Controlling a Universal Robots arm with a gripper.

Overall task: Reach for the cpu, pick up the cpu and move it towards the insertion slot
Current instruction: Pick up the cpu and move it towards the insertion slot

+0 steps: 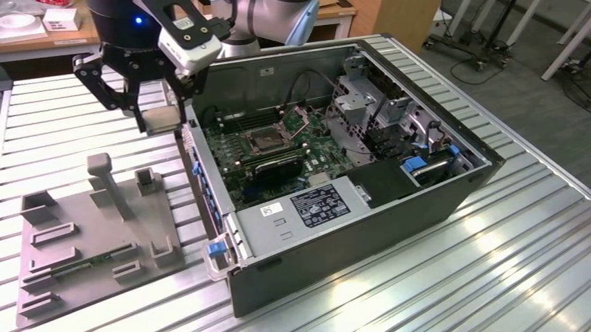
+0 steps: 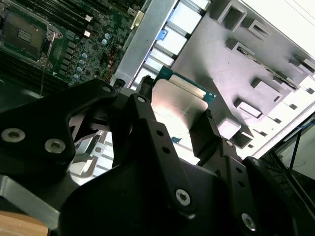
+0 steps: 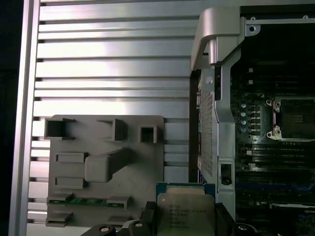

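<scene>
Black metal gripper (image 2: 174,113) clamps the flat square silvery cpu (image 3: 186,209), its small top print illegible; the silver-framed, dark-centred insertion slot (image 1: 263,142) lies at its three o'clock in the exterior view.

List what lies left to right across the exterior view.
Green strip → cpu, gripped by the gripper → insertion slot → drive cage.
</scene>
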